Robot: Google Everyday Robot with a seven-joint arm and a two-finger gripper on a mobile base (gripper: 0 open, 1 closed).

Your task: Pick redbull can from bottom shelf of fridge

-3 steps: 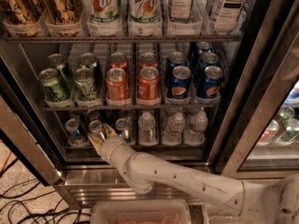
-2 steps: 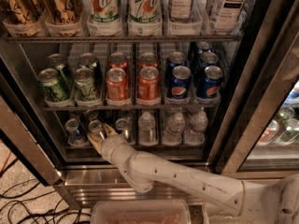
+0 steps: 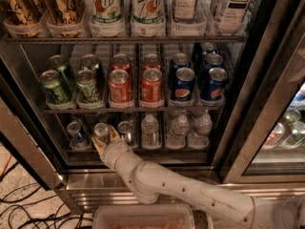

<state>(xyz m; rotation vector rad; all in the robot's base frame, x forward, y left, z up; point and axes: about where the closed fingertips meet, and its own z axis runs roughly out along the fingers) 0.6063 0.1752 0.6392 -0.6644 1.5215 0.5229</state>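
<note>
Gripper (image 3: 105, 137) on the white arm (image 3: 181, 190) is pushed in over the front edge of the bottom shelf (image 3: 157, 151) of the fridge (image 3: 248, 128), toward the shelf's left end. It sits right at the redbull can (image 3: 101, 129), the middle one of three slim silver-and-blue cans there. Whether it has closed on that can or only brackets it cannot be told from this view.

The can stands upright in its clear lane tray (image 3: 78, 147). One slim neighbour (image 3: 76, 131) is nearer the left corner and another (image 3: 125, 130) is on its right, with the small water bottles (image 3: 178, 127) further along the same shelf.

The can is likely a stiff, thin-walled metal cylinder. If full, it is moderately heavy for its width. Chilled metal may be slick with condensation, so a firm but not crushing squeeze seems right. The best hold is probably across the straight body below the rim, at mid-height. A hold on the tapered top or the pull tab could slide off. The close neighbours leave little room on either side, so the can should probably come out straight toward the shelf's front edge.
</note>
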